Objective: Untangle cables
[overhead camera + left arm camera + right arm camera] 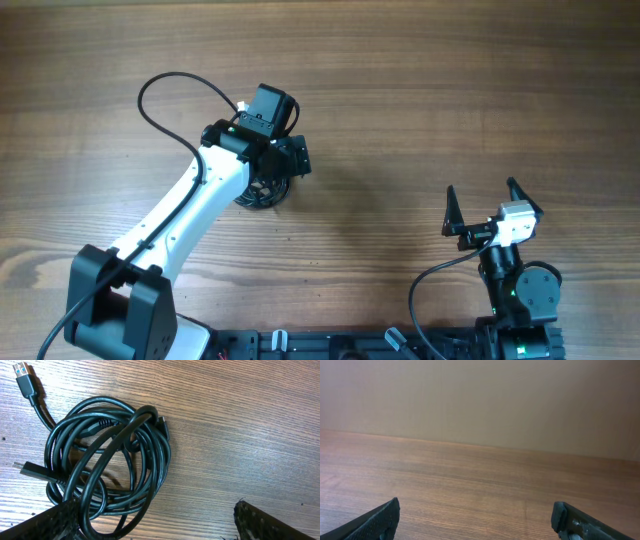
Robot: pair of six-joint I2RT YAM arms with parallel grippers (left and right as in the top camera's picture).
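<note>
Overhead view: cables, one small dark coil left of the table's centre, partly hidden beneath the left arm's forearm. No cord had been separated, so the untangling was judged not yet begun. Left gripper was poised right over the coil; whether its fingers touched a cord could not be told here. Right gripper stood well apart at the coil's 3 o'clock, jaws spread and empty. Bare table lay wide from 12 through 3 o'clock of the coil. The near edge at 6 o'clock was crowded by the arm bases.

Left wrist view: the cables were several loops overlapping, with one strand crossing over the bundle. A silver-tipped plug trailed out at 11 o'clock and a flat black plug protruded at 9 o'clock. A small plug lay at the coil's 2 o'clock rim. All of this remained to be drawn apart. The left gripper was released and held nothing. Its left finger overlapped the coil's lower loops in frame, while clear wood lay at 3 o'clock.

Right wrist view: the right gripper was likewise released and empty. Only open table and a plain wall lay beyond at 12 o'clock, with no cable in sight.
</note>
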